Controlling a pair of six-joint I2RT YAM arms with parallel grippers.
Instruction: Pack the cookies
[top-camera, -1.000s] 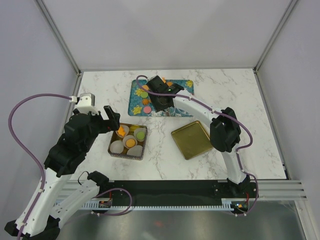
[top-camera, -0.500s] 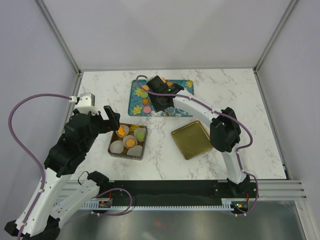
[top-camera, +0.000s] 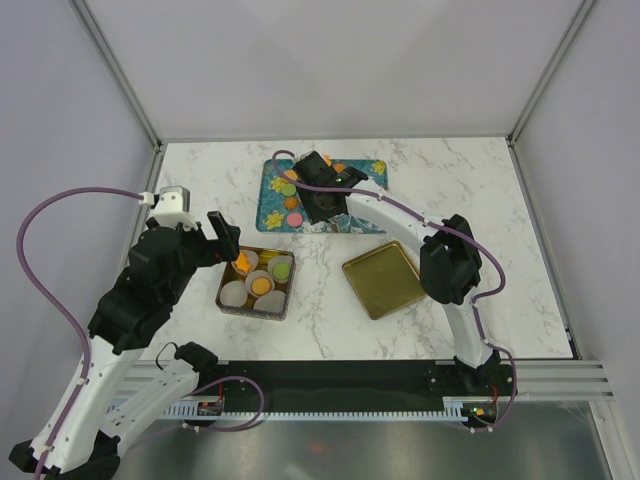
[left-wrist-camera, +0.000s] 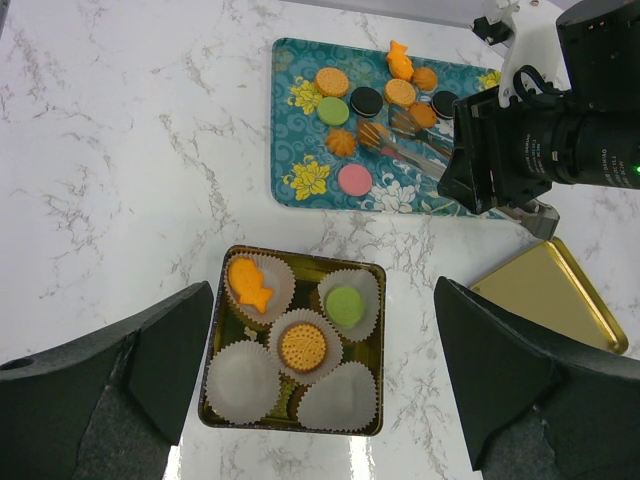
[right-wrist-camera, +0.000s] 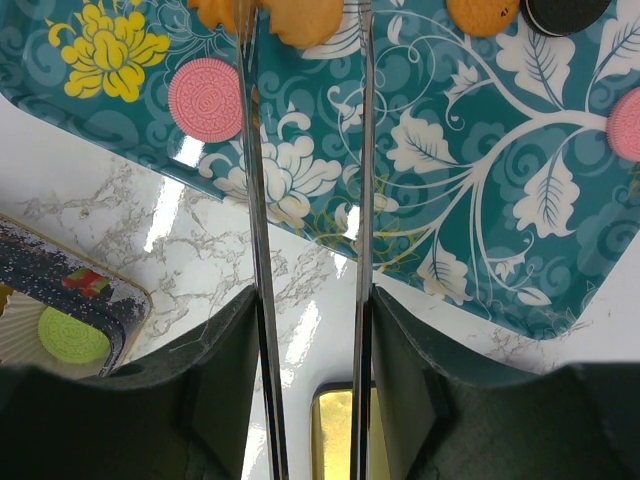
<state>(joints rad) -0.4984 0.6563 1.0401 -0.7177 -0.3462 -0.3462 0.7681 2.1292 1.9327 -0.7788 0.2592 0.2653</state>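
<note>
Several cookies lie on the teal floral tray (left-wrist-camera: 300, 120): an orange round cookie (left-wrist-camera: 332, 81), a green one (left-wrist-camera: 333, 111), a black one (left-wrist-camera: 367, 100), a pink one (left-wrist-camera: 354, 179). My right gripper (right-wrist-camera: 308, 300) is shut on metal tongs (right-wrist-camera: 362, 150), whose blades straddle an orange cookie (right-wrist-camera: 300, 18) at the frame's top edge; whether they touch it is cut off. The gold tin (left-wrist-camera: 372, 350) has paper cups holding an orange fish (left-wrist-camera: 248, 283), a green cookie (left-wrist-camera: 344, 304) and an orange round cookie (left-wrist-camera: 299, 345). My left gripper (left-wrist-camera: 325, 370) is open and empty, high above the tin.
Two white paper cups (left-wrist-camera: 243, 382) in the tin's near row hold nothing. The gold tin lid (top-camera: 383, 278) lies right of the tin (top-camera: 228, 270). The tray (top-camera: 270, 200) sits at the back middle, with the right arm (top-camera: 400, 215) reaching over it. Frame walls enclose the table.
</note>
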